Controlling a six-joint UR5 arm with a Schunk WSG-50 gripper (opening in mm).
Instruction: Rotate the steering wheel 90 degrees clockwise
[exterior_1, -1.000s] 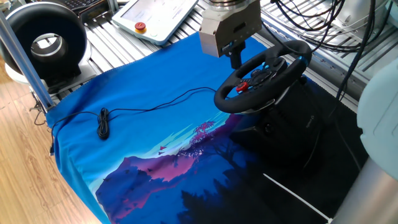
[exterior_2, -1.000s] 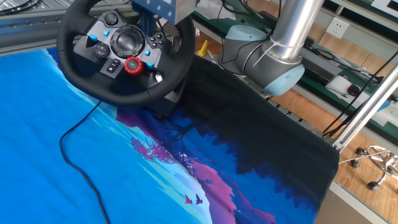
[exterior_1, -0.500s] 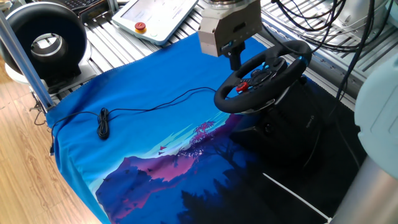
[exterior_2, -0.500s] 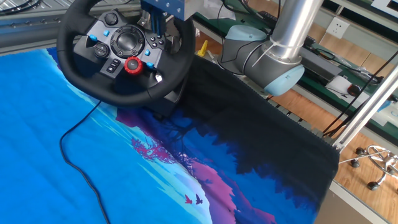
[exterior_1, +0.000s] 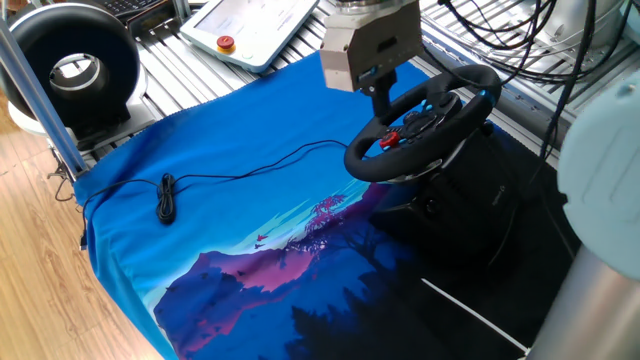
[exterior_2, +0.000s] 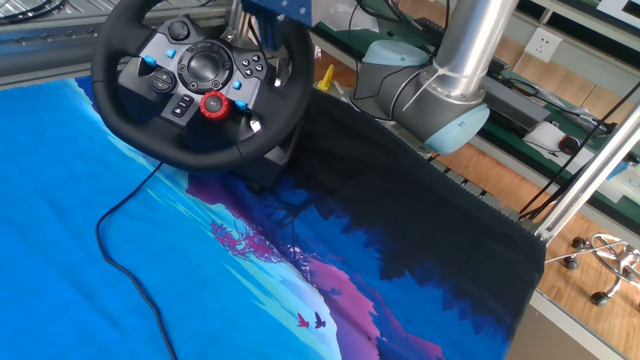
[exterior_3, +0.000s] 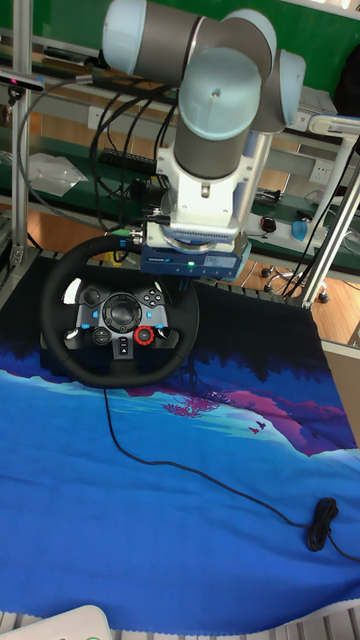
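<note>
The black padded steering wheel (exterior_1: 425, 122) stands tilted on its black base (exterior_1: 470, 215) at the back right of the blue cloth. Its hub shows red and blue buttons (exterior_2: 211, 104), and the blue rim stripe (exterior_1: 487, 93) sits at the far top of the rim. My gripper (exterior_1: 383, 95) hangs just over the rim's near upper side, dark fingers pointing down at it. In the other fixed view the gripper (exterior_2: 252, 28) shows behind the rim's top. From the tall fixed view the gripper (exterior_3: 191, 264) stands over the wheel's right rim (exterior_3: 190, 310), fingertips hidden. I cannot tell whether the fingers touch or grip the rim.
A black cable (exterior_1: 250, 168) runs from the wheel across the blue printed cloth (exterior_1: 200, 240) to a coil (exterior_1: 166, 198). A black ring-shaped device with a white centre (exterior_1: 75, 65) stands back left. A white pendant with a red button (exterior_1: 227, 43) lies behind. The arm's lower joint (exterior_2: 430, 95) stands right of the wheel.
The gripper has shifted slightly up and sideways along the rim's top. The steering wheel has not visibly turned.
</note>
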